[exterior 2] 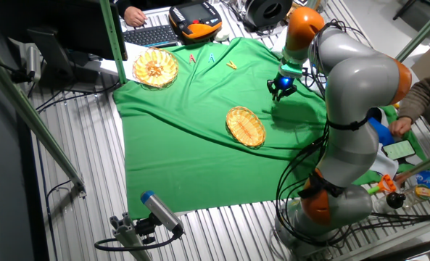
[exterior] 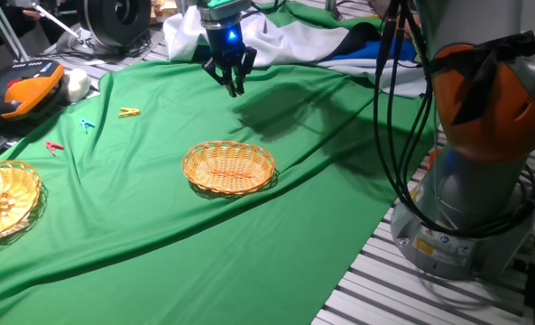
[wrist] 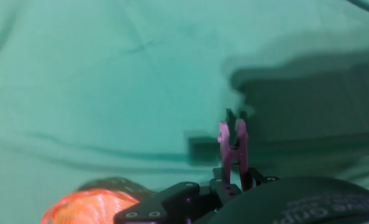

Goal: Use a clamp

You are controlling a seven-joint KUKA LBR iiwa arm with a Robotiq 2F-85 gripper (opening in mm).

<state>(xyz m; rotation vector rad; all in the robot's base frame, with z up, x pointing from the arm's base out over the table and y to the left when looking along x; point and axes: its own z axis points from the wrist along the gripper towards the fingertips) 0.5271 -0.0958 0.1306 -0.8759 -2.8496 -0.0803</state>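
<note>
My gripper [exterior: 234, 79] hangs over the far part of the green cloth [exterior: 159, 235], beyond the wicker basket [exterior: 229, 167]. It also shows in the other fixed view [exterior 2: 281, 88], to the right of the basket [exterior 2: 245, 125]. In the hand view the gripper [wrist: 233, 177] is shut on the clamp [wrist: 224, 140], a small dark clothespin-style clip. The clip sticks out along the fingers, its two prongs pointing at the cloth, and it hangs above the cloth without touching it. In the fixed views the clamp is too small to make out.
A yellow clothespin [exterior: 128, 112], a blue one [exterior: 87, 125] and a red one [exterior: 54, 146] lie at the cloth's far left. A second basket [exterior: 1, 199] sits at the left edge. An orange pendant [exterior: 19, 95] lies behind. The robot base [exterior: 484, 181] stands at the right.
</note>
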